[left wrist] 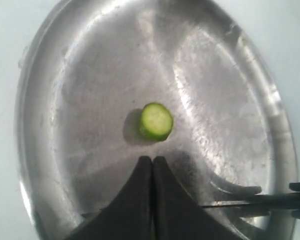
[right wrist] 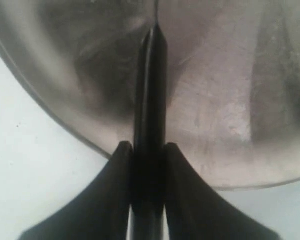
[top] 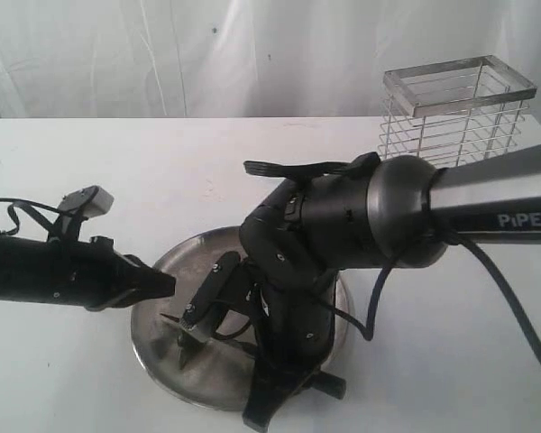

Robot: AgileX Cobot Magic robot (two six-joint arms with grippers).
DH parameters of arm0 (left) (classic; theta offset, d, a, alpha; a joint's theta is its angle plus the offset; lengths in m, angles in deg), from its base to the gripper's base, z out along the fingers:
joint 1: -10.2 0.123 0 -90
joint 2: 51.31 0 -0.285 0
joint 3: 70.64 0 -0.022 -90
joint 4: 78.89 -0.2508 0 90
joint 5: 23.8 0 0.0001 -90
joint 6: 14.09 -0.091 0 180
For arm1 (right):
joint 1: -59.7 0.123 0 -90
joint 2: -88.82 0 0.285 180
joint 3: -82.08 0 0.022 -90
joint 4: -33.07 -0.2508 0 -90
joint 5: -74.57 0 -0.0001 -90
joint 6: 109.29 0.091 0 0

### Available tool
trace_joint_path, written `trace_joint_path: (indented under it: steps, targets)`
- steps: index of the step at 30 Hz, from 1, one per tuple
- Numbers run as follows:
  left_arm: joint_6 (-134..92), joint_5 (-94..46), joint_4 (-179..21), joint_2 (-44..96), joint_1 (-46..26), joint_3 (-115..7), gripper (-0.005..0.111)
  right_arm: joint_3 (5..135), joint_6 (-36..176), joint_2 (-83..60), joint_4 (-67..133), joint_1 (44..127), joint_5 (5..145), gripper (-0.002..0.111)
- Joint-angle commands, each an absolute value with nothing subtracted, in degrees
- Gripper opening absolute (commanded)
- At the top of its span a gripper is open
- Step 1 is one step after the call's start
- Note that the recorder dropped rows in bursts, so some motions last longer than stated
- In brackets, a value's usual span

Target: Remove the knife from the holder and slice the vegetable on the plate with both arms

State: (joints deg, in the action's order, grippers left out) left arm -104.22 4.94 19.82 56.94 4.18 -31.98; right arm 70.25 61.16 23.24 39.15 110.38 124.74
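Plate (left wrist: 225, 75): round shiny steel, resting on the white table (top: 117, 180).
Vegetable (left wrist: 156, 121): small green piece with a pale round cut face showing, lying near the plate's middle.
Left gripper (left wrist: 152, 162): jaws pressed together, holding nothing; tips near the vegetable, not touching it.
Right gripper (right wrist: 149, 149): clamped on the knife (right wrist: 150, 90) by its black handle, over the plate's rim.
Knife: narrow blade reaching out over the plate, apart from the vegetable.
Holder (top: 455, 113): wire basket, upright at the table's back right in the exterior view, well apart from the plate.
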Motion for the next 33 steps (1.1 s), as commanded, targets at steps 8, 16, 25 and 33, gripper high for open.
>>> trace_joint_path:
  steps: [8,16,25,33]
  targets:
    - [-96.3,7.7,12.1,51.5,3.7,-32.2,0.0,70.4,60.6,23.2,39.1,110.4,124.8,0.0]
    - [-94.9,11.7,10.7,54.5,3.7,-32.2,0.0,70.4,60.6,23.2,39.1,110.4,124.8,0.0]
    - [-95.2,15.0,11.0,58.3,3.7,-32.2,0.0,70.4,60.6,23.2,39.1,110.4,124.7,0.0]
    - [-98.2,10.5,14.4,58.9,-0.4,-32.2,0.0,70.4,60.6,23.2,39.1,110.4,124.4,0.0]
